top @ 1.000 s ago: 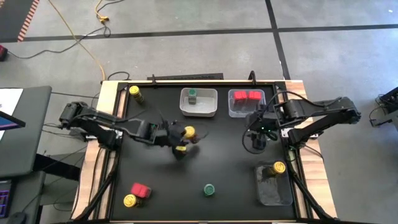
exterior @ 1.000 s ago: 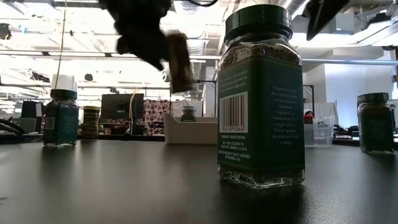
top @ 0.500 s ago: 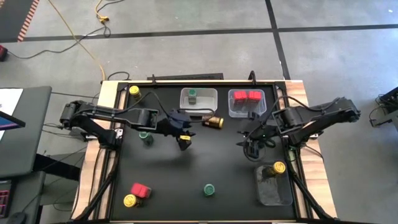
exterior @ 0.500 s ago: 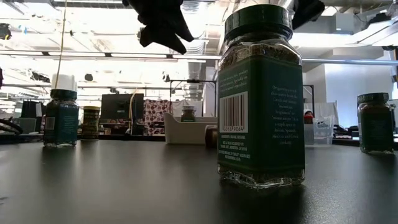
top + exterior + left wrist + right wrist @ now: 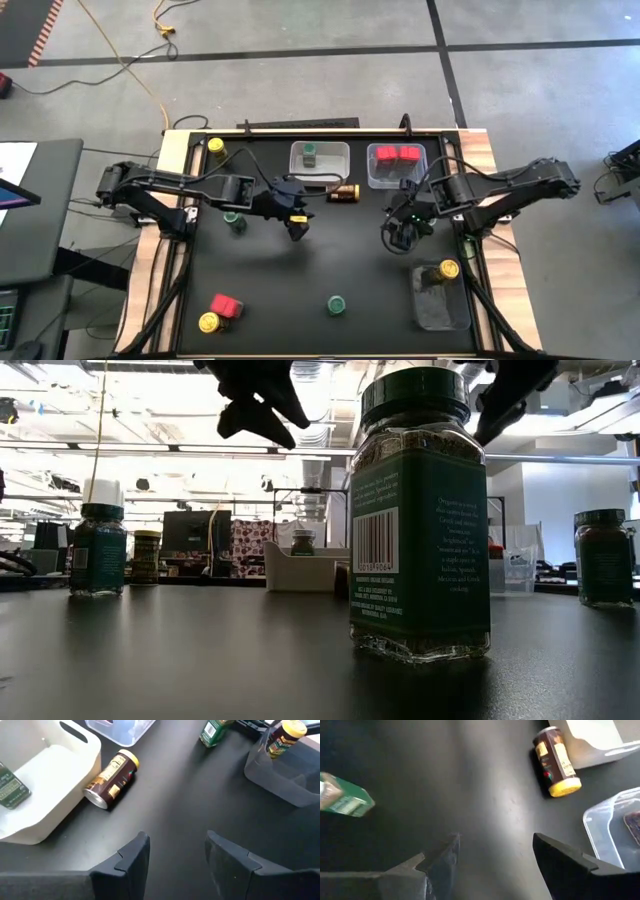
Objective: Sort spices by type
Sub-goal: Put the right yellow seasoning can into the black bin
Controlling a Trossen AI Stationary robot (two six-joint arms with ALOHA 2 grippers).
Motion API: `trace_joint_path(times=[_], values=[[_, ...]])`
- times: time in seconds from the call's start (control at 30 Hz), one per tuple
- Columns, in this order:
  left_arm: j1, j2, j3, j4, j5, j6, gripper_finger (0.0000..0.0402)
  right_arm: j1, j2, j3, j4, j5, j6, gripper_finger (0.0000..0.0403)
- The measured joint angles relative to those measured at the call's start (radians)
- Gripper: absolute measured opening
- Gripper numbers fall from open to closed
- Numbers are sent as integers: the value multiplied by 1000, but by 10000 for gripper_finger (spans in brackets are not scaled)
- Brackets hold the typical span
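Note:
A yellow-lidded jar (image 5: pixel 343 195) lies on its side on the table, close beside the white bin (image 5: pixel 320 165), which holds a green-lidded jar (image 5: pixel 310 153). My left gripper (image 5: pixel 297 230) hangs above the middle of the table, nearer than that jar (image 5: pixel 111 780), its fingers apart with nothing between them. My right gripper (image 5: pixel 398 238) hovers open over bare table at the right, with the lying jar (image 5: pixel 555 762) ahead of it. Red boxy spices (image 5: pixel 397 155) sit in the far clear bin. Another yellow-lidded jar (image 5: pixel 447 270) stands in the near right clear bin (image 5: pixel 440 305).
Loose on the table stand a green-lidded jar (image 5: pixel 232 217) under the left arm, another (image 5: pixel 337 305) near the front edge, a red box (image 5: pixel 227 305) with a yellow-lidded jar (image 5: pixel 208 322) at the near left, and a yellow-lidded jar (image 5: pixel 216 149) at the far left corner.
My left gripper held the yellow-lidded jar above the table's middle. The jar has left its fingers and fallen onto its side beside the white bin. The left arm has swung a little toward the far edge and risen. My right gripper has come down toward the table.

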Motion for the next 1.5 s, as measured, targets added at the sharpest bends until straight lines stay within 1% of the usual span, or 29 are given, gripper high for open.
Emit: trace_joint_path(times=[0.13,0.27,0.33,0.43,0.53,0.67,0.77,0.87,0.97,1.03,1.1,1.2,1.3,1.37,1.5], values=[[3,0,0,2,-4,3,178,-24,0,-42,55,0,-12,281],[4,0,0,-2,-32,5,192,-47,0,-83,106,1,-83,281],[10,0,0,-3,-32,17,209,-57,0,-102,142,2,-100,281],[17,0,0,-19,-39,26,244,-67,1,-115,210,2,-100,281],[21,0,0,-20,-48,27,280,-66,1,-115,237,2,-101,281],[21,0,-1,-19,-48,42,306,-66,1,-115,263,2,-103,281],[21,0,-1,-22,-49,90,308,-73,1,-115,292,2,-103,282],[21,0,-1,-26,-48,75,307,-81,1,-115,307,3,-69,289],[21,0,-1,-54,-47,63,308,-94,0,-115,317,3,-31,308],[18,0,-2,-83,-29,73,308,-107,0,-115,321,5,3,325],[11,0,-19,-74,-23,83,308,-121,0,-115,322,8,5,345],[-6,0,-69,-37,-33,91,308,-135,0,-115,319,11,1,374],[-22,0,-140,28,-54,85,308,-138,0,-115,324,10,5,394],[-32,0,-191,71,-57,72,309,-138,0,-115,333,10,6,398],[-43,1,-266,159,-60,61,309,-129,0,-115,333,10,28,392]])
